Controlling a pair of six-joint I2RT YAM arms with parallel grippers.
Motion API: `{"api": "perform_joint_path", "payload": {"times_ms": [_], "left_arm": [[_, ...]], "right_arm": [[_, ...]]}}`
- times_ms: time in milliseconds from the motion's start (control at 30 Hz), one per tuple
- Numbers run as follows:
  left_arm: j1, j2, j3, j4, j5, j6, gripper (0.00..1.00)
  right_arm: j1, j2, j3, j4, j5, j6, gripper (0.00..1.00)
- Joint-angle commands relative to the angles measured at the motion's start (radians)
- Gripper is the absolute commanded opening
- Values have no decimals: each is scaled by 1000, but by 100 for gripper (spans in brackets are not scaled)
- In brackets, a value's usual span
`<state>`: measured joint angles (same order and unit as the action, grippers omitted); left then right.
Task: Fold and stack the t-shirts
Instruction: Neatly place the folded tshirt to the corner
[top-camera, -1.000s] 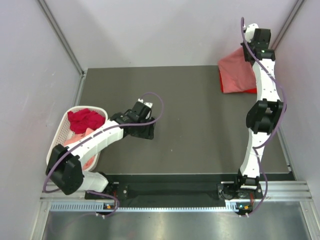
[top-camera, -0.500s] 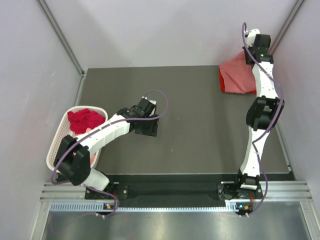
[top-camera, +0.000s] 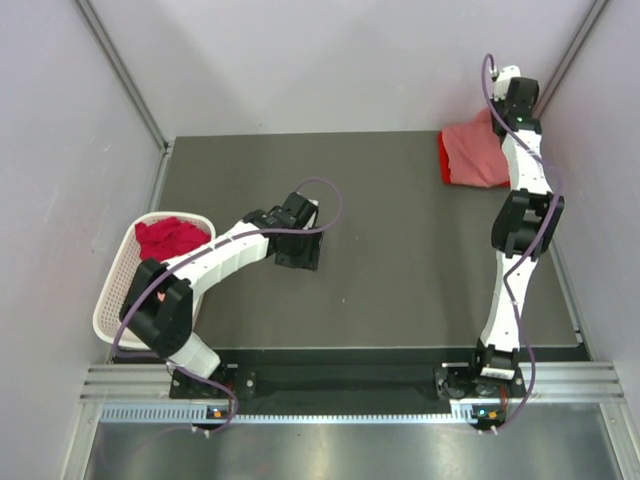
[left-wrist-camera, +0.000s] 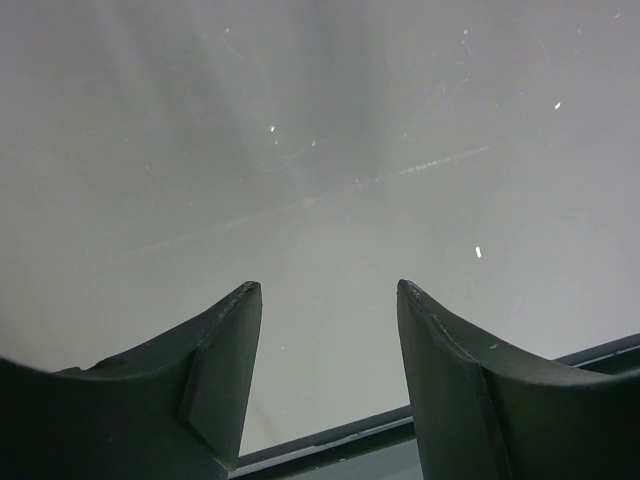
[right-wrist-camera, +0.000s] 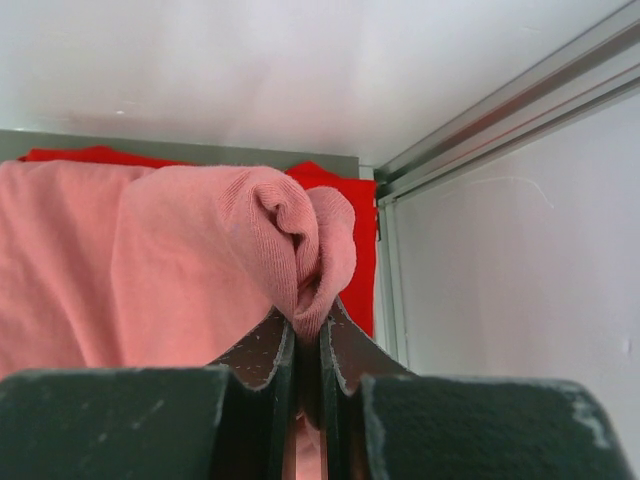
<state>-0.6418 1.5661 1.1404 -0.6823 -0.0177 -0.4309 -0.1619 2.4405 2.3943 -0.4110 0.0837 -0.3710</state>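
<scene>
**Right arm (top-camera: 521, 225) lowered at the far corner**

Its jaws clamp a fold of the salmon pink shirt (right-wrist-camera: 150, 260), which trails leftward from them across the red shirt (right-wrist-camera: 352, 210). Left jaws gape empty over the tabletop (top-camera: 400, 220), well apart.

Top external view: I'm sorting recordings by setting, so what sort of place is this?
Likely a lab robot test cell: plain white panel walls, a dark grey tabletop, and two white robot arms bolted to a metal rail.

Basket (top-camera: 108, 300) sits left of table (top-camera: 400, 240); t-shirts (top-camera: 472, 157) at far-right corner.
</scene>
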Motion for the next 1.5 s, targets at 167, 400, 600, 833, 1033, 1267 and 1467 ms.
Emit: {"api": "perform_joint_path", "payload": {"times_ms": [167, 400, 600, 833, 1033, 1267, 1467], "left_arm": [[25, 32, 56, 1, 13, 40, 62], [37, 49, 62, -8, 50, 58, 62], [45, 34, 55, -19, 56, 66, 62], [47, -53, 29, -17, 71, 54, 62], [47, -173, -30, 10, 104, 24, 62], [47, -311, -59, 36, 144, -8, 63], [47, -472, -136, 107, 185, -93, 65]], "right_arm": [[-16, 67, -18, 193, 97, -29, 1], [-21, 123, -23, 256, 188, -62, 26], [-24, 121, -9, 288, 289, -88, 68], [-21, -39, -37, 276, 349, -91, 94], [70, -252, -139, 192, 355, -80, 100], [301, -489, -304, -64, 283, 114, 100], [539, -787, -640, -42, 184, 330, 100]]}}
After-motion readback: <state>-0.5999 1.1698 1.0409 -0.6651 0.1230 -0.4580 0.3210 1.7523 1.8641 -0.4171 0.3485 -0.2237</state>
